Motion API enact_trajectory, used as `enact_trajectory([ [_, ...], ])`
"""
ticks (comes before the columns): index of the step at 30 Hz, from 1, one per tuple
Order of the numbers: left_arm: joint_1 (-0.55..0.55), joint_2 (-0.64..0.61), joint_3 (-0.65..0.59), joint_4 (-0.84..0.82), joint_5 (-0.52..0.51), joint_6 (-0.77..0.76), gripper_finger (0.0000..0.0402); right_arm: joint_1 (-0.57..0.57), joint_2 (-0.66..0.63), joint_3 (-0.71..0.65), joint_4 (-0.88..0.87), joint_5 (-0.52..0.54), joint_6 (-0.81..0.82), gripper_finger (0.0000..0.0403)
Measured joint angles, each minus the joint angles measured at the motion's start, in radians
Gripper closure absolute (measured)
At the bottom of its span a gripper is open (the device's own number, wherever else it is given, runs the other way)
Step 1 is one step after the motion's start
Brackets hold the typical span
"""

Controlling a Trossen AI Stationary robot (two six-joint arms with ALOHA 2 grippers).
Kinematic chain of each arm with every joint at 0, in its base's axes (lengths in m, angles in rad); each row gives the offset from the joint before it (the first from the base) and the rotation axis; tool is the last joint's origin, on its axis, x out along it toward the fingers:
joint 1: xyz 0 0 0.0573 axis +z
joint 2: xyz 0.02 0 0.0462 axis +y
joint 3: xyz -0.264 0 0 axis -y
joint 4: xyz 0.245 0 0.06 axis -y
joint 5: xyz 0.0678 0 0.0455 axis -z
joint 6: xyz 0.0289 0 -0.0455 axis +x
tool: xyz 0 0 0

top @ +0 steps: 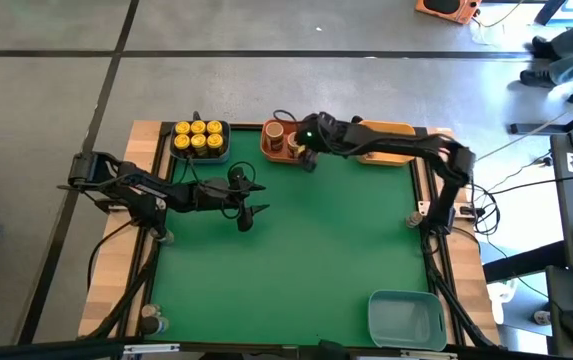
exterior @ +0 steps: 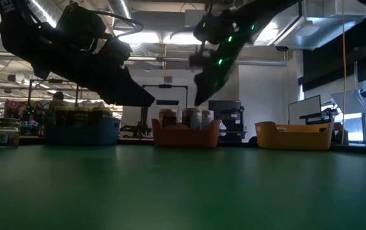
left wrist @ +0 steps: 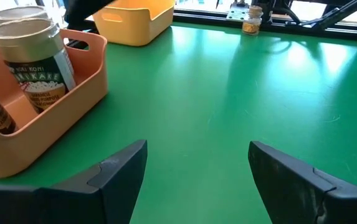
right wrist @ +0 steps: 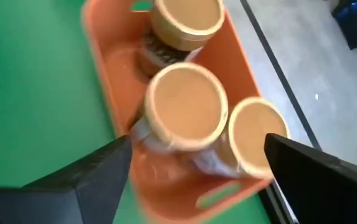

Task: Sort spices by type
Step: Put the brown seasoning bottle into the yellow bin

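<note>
Biggest thing first: the green tabletop (top: 296,250) fills the middle of the high view, bare except for a pale blue bin (top: 404,318) at lower right. Along the top edge sit three bins: a dark one (top: 200,141) packed with six yellow-lid jars (top: 198,135), the orange bin (top: 278,140) at top center, and a yellow bin (top: 391,143) to its right, mostly under the arm.

The right hand (right wrist: 194,165) hangs directly over the orange bin, fingers spread wide with nothing between them. Below it stand three tan-lid jars (right wrist: 186,111), all upright, long axis vertical, lids facing straight up at the wrist camera. So I'd say this is the drop-off step for the tan type, jar already let go. Next move looks like lifting clear without clipping the lids.

The left hand (top: 250,199) hovers mid-left over the tabletop, open and empty, waiting.

Smallest: one tiny jar (left wrist: 251,20) stands upright at the far table edge.
</note>
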Motion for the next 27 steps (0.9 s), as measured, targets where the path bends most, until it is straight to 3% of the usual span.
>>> enact_trajectory([
  [7, 0.0, 0.0, 0.0, 0.0, 0.0, 0.0, 0.0123, 0.079, -0.21, -0.001, -0.33, 0.023, 0.104, 0.0049],
  [13, 0.0, 0.0, 0.0, 0.0, 0.0, -0.003, 0.0123, 0.163, -0.345, -0.001, -0.629, 0.003, 0.336, 0.0049],
  [19, 0.0, 0.0, 0.0, 0.0, 0.0, -0.004, 0.0123, 0.272, -0.365, -0.021, -0.93, -0.03, 0.558, 0.0049],
  [27, 0.0, 0.0, 0.0, 0.0, 0.0, -0.004, 0.0123, 0.346, -0.372, -0.243, -1.086, -0.089, 0.688, 0.0049],
])
